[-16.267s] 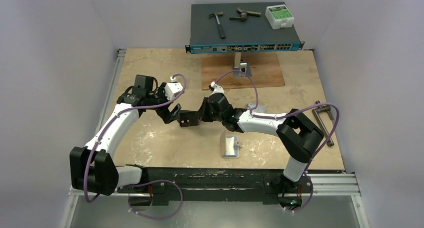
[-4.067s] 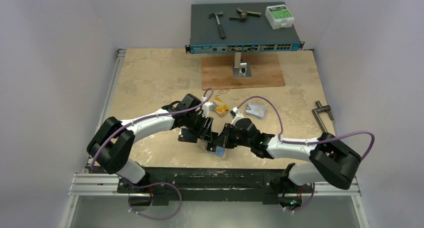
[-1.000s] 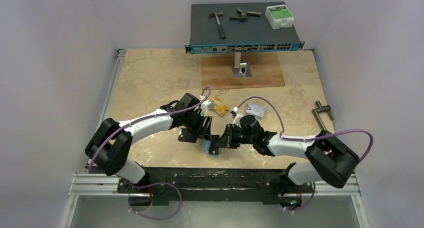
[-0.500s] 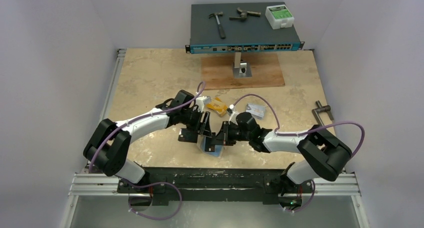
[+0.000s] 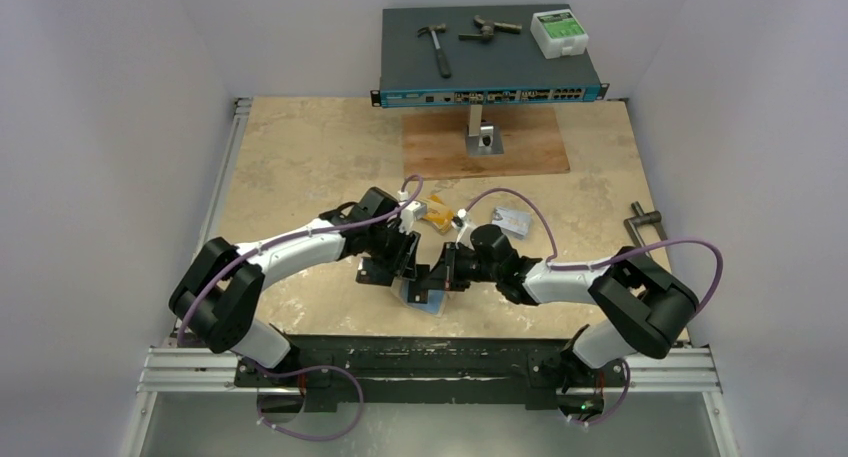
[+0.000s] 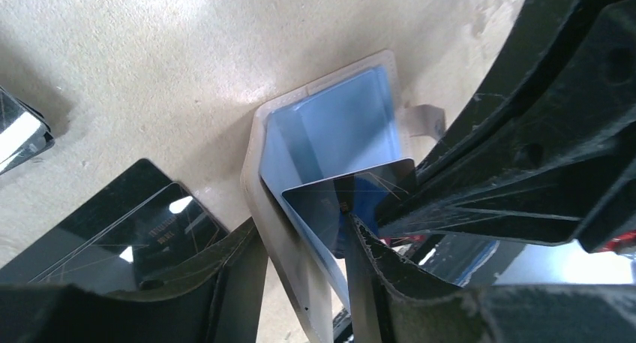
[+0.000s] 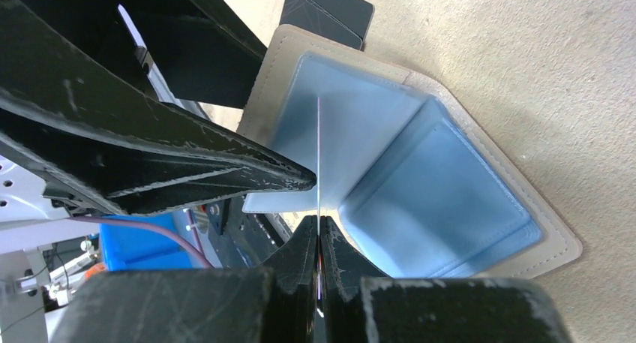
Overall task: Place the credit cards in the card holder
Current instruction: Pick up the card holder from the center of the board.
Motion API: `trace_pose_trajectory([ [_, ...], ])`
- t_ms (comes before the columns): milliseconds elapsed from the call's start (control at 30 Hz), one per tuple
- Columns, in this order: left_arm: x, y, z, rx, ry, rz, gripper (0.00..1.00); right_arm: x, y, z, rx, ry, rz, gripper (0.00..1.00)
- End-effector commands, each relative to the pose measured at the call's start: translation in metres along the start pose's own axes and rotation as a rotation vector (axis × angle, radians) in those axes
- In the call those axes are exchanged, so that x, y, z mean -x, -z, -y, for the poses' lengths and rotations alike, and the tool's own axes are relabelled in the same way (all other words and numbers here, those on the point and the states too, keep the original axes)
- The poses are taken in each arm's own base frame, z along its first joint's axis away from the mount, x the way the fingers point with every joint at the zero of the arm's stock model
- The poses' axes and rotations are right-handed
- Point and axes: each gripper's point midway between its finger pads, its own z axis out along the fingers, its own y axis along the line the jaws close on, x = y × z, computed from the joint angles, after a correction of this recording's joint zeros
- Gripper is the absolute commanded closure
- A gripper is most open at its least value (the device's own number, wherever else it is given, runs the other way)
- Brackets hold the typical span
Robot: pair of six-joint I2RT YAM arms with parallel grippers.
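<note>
The card holder [image 5: 425, 299] stands half open near the table's front edge, beige outside and light blue inside [image 7: 450, 200]. My left gripper [image 6: 300, 227] straddles its raised flap [image 6: 279, 185], one finger on each side, closing on it. My right gripper [image 7: 319, 227] is shut on a black card, which shows edge-on [image 7: 319, 155] in the right wrist view and dark and shiny [image 6: 341, 200] in the left. The card leans against the flap's blue lining. I cannot tell whether its edge is in a pocket. Orange cards [image 5: 437, 215] and silvery cards [image 5: 512, 220] lie behind the grippers.
Black cards lie just left of the card holder, under my left wrist. A network switch [image 5: 490, 82] on a stand carries a hammer and small tools at the back, above a wooden board [image 5: 530, 147]. A metal tool [image 5: 648, 222] lies at the right edge.
My right gripper has carried the card to the card holder's raised flap. My left gripper's jaws have narrowed around that flap.
</note>
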Motion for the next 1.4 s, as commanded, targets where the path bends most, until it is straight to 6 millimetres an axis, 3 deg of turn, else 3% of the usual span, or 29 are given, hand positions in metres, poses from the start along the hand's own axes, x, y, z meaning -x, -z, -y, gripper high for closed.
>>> trace_pose_trajectory([
  [0,0.011,0.003,-0.005,0.087,-0.085,0.014,0.61,0.007,-0.002,-0.011,0.043,0.020,0.018,1.00],
  [233,0.010,0.004,-0.007,0.117,-0.106,0.001,0.70,-0.002,0.005,0.002,0.005,0.012,0.010,1.00],
  [467,0.007,0.002,-0.007,0.116,-0.089,-0.020,0.70,-0.013,0.019,0.027,-0.067,-0.014,0.029,1.00],
  [600,0.001,-0.003,-0.003,0.084,-0.078,-0.042,0.70,-0.011,0.020,0.028,-0.075,-0.021,0.040,1.00],
  [667,0.000,-0.006,0.000,0.062,-0.066,-0.049,0.81,-0.008,0.021,0.027,-0.077,-0.024,0.048,1.00],
  [733,0.001,-0.007,0.010,-0.009,-0.034,-0.052,0.98,-0.005,0.022,0.026,-0.074,-0.030,0.060,1.00],
  [833,0.011,-0.002,0.030,-0.164,0.022,-0.032,1.00,0.004,0.031,0.021,-0.029,-0.045,0.091,1.00],
  [967,0.038,0.028,0.067,-0.356,0.034,0.001,1.00,0.027,0.057,-0.003,0.064,-0.001,0.180,1.00],
  [1133,0.077,0.105,0.116,-0.486,-0.119,0.120,1.00,0.068,0.108,-0.055,0.155,0.166,0.421,1.00],
  [1267,0.094,0.159,0.155,-0.594,-0.243,0.210,1.00,0.088,0.151,-0.090,0.232,0.265,0.601,1.00],
  [1367,0.100,0.188,0.174,-0.645,-0.304,0.320,1.00,0.097,0.180,-0.112,0.276,0.330,0.704,1.00],
])
